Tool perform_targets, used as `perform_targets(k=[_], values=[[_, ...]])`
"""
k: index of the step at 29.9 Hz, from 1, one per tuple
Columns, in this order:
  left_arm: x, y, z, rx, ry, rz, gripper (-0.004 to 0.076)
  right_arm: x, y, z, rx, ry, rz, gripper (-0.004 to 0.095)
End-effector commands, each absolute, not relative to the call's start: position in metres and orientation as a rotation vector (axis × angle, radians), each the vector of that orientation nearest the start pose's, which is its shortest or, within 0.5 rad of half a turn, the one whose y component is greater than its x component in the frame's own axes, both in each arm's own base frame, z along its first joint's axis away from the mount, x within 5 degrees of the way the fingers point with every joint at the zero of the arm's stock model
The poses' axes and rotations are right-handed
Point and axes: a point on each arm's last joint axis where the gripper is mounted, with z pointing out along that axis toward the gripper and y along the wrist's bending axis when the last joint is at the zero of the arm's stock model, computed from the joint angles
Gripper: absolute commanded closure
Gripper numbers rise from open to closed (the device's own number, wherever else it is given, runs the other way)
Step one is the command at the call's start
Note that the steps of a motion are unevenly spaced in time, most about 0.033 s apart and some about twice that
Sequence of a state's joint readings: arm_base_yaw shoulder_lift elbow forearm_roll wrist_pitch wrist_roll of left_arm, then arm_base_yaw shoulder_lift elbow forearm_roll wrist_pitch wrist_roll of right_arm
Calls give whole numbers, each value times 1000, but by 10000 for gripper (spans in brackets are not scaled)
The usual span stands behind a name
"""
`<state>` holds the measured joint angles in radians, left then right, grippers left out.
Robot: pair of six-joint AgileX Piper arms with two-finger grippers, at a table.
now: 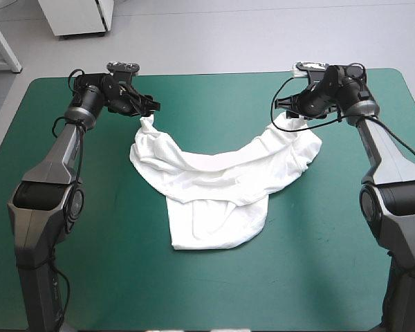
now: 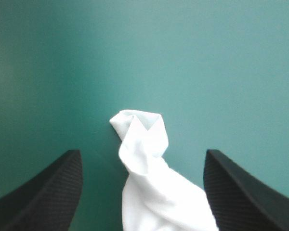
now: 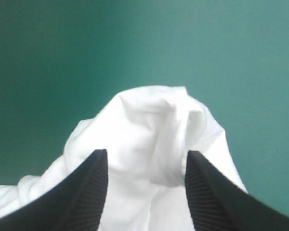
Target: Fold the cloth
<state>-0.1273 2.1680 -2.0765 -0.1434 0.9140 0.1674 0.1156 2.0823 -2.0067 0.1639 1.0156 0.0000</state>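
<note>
The left gripper stands wide open, its black fingers on either side of a twisted white tip of the T-shirt. The right gripper is open too, though less widely, with a rumpled hump of the T-shirt between its fingers. The T-shirt lies mid-tabletop, its two ends reaching toward the far corners and its body sagging toward the near edge.

No writing is showing anywhere. The T-shirt, reaching between the fingers of the left gripper and the right gripper, is showing plain white, and the teal-green cover ahead of them is bearing no readable label, number or sign.
</note>
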Motion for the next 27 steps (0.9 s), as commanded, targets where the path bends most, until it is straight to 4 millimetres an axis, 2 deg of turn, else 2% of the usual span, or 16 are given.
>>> perform_targets(k=[1, 6, 9, 14, 18, 22, 27], values=[[480, -74, 340, 309, 2318, -158, 241, 440, 61, 367, -84, 2437, 285, 486], [475, -74, 337, 329, 2379, -167, 285, 411, 59, 395, -109, 2472, 304, 486], [466, -74, 343, 342, 2421, -179, 288, 392, 62, 416, -122, 2454, 353, 486], [455, -71, 366, 360, 2366, -157, 299, 361, 61, 452, -135, 2367, 398, 486], [460, -72, 368, 366, 2311, -143, 302, 335, 69, 475, -167, 2301, 497, 486], [471, -72, 353, 366, 2315, -135, 302, 311, 87, 480, -270, 2295, 490, 486], [480, -73, 329, 372, 2380, -132, 311, 288, 121, 459, -432, 2363, 525, 486]])
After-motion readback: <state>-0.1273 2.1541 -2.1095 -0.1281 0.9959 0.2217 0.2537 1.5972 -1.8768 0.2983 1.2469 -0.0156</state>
